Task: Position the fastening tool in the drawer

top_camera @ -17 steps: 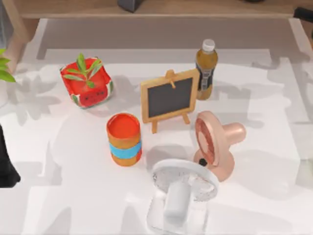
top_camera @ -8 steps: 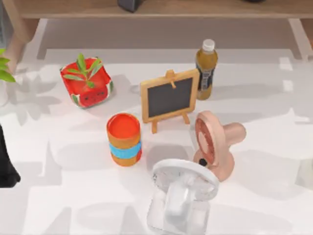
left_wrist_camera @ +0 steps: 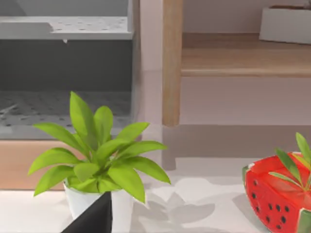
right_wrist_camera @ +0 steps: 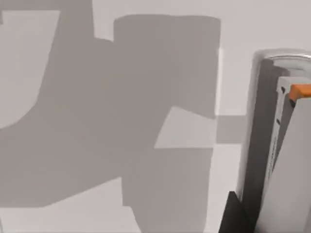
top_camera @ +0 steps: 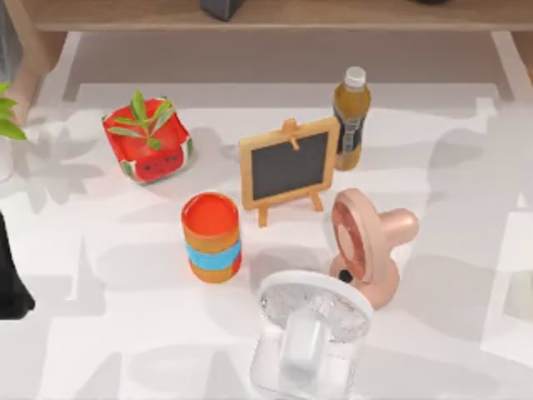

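Observation:
The fastening tool (right_wrist_camera: 284,145) is a slim light-grey bar with an orange tip, lying on the white table close in the right wrist view. A dark part of my right gripper (right_wrist_camera: 235,216) shows just beside it; I cannot tell whether they touch. My left arm (top_camera: 8,287) is parked at the table's left edge, and a dark piece of its gripper (left_wrist_camera: 92,218) shows in the left wrist view. A grey unit with perforated shelves (left_wrist_camera: 63,29) stands behind a leafy pot plant (left_wrist_camera: 97,155); I cannot tell whether it is the drawer.
On the table stand a watermelon planter (top_camera: 147,142), a small chalkboard easel (top_camera: 289,167), a bottle (top_camera: 351,117), an orange can (top_camera: 211,237), a pink fan (top_camera: 366,246) and a white fan (top_camera: 310,333). A wooden shelf (top_camera: 266,15) runs along the back.
The shadows on the table's right side have shifted and widened. A dark piece at the top right corner has left the top view. The table's objects have not moved.

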